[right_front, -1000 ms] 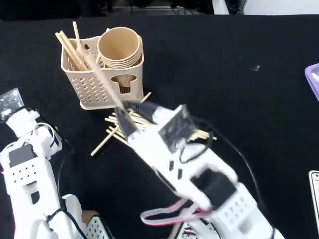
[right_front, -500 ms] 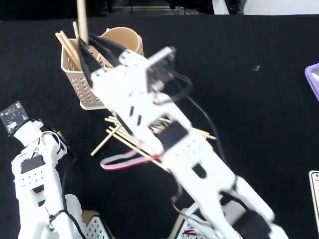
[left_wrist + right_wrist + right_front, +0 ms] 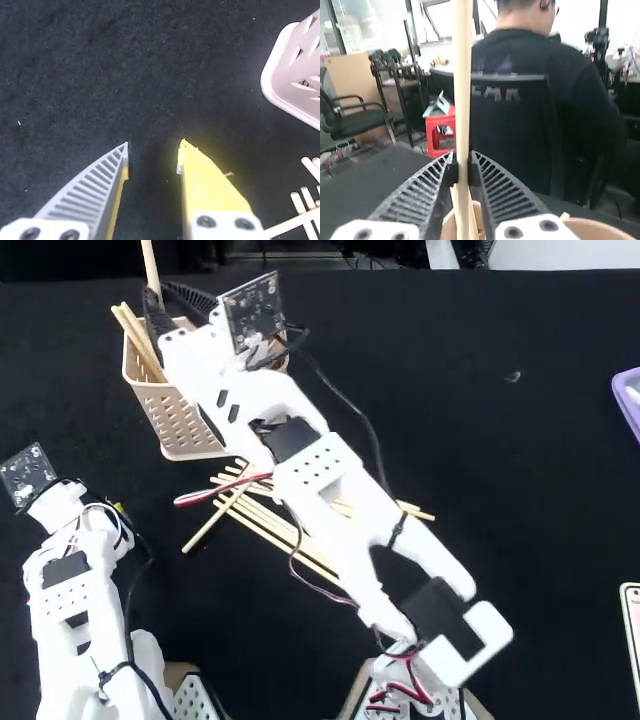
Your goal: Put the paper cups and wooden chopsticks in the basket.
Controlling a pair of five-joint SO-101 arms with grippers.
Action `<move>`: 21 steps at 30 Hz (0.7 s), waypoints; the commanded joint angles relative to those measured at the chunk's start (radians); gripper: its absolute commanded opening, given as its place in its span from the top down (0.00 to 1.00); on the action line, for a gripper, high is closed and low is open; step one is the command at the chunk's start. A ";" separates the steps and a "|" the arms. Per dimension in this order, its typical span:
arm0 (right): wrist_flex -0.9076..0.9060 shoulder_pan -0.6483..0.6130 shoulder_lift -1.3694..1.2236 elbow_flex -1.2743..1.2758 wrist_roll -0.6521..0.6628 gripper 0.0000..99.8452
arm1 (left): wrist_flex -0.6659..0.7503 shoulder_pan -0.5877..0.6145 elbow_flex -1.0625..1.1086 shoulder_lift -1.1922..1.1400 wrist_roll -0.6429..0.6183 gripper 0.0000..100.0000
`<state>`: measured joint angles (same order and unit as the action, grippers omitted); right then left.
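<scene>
The black surface (image 3: 450, 360) carries a basket (image 3: 175, 415) directly under the right pincer (image 3: 462, 159), which clamps one upright chopstick (image 3: 462, 75). Loose chopsticks (image 3: 265, 525) lie back under its arm. The left pincer (image 3: 152, 150) gapes empty, with the basket near its tips.

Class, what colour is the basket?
The basket is beige, seen best in the high view.

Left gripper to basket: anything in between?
Bare black table between the left gripper and the basket, per the left wrist view; loose chopsticks lie aside.
</scene>
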<state>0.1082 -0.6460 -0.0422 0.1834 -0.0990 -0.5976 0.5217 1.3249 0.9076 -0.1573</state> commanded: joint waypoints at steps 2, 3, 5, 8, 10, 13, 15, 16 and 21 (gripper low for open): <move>0.028 0.014 -0.008 -0.033 -0.011 0.99 | 0.014 -0.053 -0.004 0.018 -0.005 0.84; 0.028 0.014 -0.012 -0.025 -0.011 0.99 | 0.014 -0.056 -0.004 0.018 -0.005 0.84; 0.028 0.018 -0.012 -0.001 -0.011 0.99 | 0.014 -0.054 -0.004 0.018 -0.005 0.84; 0.028 0.020 -0.012 0.030 -0.011 0.98 | 0.014 -0.056 -0.004 0.018 -0.005 0.84; 0.028 0.018 -0.005 0.045 -0.011 0.94 | 0.015 -0.056 -0.004 0.018 -0.005 0.84; 0.012 0.014 0.013 0.047 -0.011 0.86 | 0.015 -0.053 -0.004 0.018 -0.005 0.84; -0.040 0.014 0.045 0.033 -0.014 0.86 | 0.015 -0.050 -0.004 0.018 -0.005 0.84; -0.069 0.014 0.064 0.024 -0.014 0.86 | 0.015 -0.050 -0.004 0.018 -0.005 0.84; -0.193 0.015 0.200 0.012 -0.015 0.86 | 0.015 -0.053 -0.004 0.018 -0.005 0.84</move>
<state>-0.0345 -0.6444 0.0222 0.2386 -0.1036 -0.5976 0.4803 1.3249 0.9076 -0.1573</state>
